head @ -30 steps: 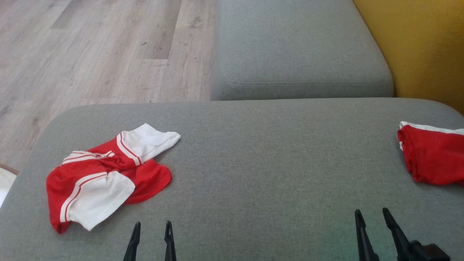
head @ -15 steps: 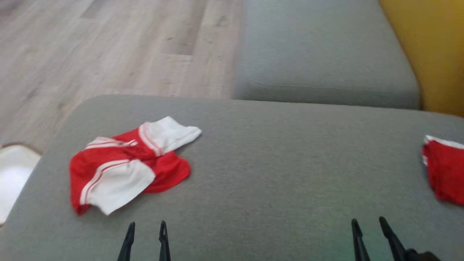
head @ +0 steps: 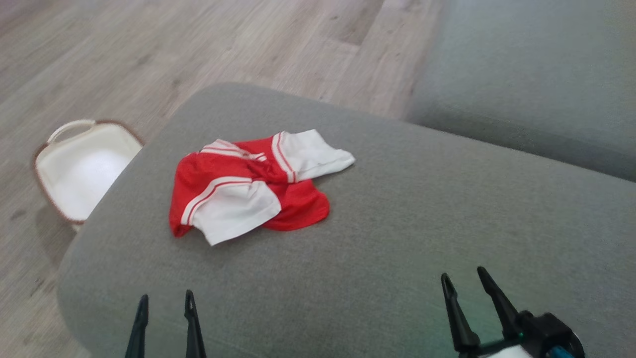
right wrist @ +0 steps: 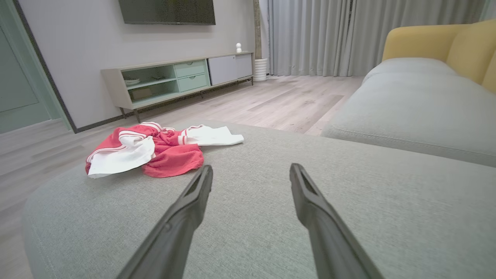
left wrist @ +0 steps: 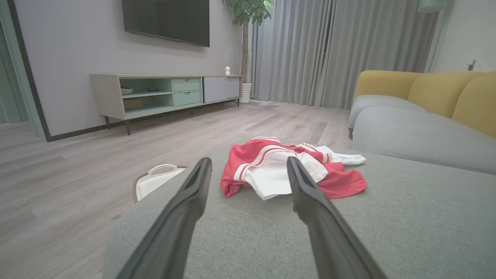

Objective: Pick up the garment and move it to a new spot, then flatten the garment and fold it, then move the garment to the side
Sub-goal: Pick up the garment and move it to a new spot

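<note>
Left gripper (head: 166, 296) stands wide open and empty over the near edge of the grey cushion (head: 397, 223); right gripper (head: 463, 273) is likewise spread and empty. Ahead of the left one, well apart from both, the crumpled red-and-white garment (head: 248, 189) lies on the cushion. A white basket (head: 79, 164) sits on the floor beyond.

A crumpled red-and-white striped sports garment (head: 251, 186) is seen left of centre in the head view, bunched on grey upholstery.
</note>
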### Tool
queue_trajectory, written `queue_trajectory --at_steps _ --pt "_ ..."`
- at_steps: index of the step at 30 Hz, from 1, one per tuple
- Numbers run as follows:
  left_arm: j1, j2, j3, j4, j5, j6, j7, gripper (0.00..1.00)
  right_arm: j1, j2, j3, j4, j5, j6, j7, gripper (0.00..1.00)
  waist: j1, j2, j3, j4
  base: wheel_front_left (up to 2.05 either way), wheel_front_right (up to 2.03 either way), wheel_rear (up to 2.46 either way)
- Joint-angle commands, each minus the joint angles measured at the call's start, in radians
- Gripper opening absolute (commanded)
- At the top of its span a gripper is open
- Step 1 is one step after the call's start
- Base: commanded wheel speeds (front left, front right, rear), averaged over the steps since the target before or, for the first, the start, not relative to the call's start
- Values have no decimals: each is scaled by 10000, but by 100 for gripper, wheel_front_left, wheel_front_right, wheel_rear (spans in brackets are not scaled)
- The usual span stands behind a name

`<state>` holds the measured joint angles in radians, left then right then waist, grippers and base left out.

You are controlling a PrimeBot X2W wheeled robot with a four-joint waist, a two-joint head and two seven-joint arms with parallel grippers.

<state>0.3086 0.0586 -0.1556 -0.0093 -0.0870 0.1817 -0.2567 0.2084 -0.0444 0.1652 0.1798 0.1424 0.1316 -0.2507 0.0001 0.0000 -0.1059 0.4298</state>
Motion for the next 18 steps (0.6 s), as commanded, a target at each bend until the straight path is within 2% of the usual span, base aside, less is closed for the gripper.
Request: queue_trajectory --at_steps 1,10,13,18 --pt "-493 -71 361 -424 57 87 -51 100 -558 -261 289 -192 73 -9 -110 100 -1 0 293 271 0 0 0" --pt "-594 -47 524 -679 154 132 -51 100 -799 -507 663 54 212 -9 -110 100 -1 0 425 372 0 0 0" --pt "-1000 331 824 -691 303 -44 -51 100 -585 -571 569 30 173 -9 -110 100 -1 0 476 427 0 0 0" --pt "-2727 1285 1150 -328 396 -695 -51 100 -130 -786 280 -204 11 -9 -110 100 -1 0 867 606 0 0 0"
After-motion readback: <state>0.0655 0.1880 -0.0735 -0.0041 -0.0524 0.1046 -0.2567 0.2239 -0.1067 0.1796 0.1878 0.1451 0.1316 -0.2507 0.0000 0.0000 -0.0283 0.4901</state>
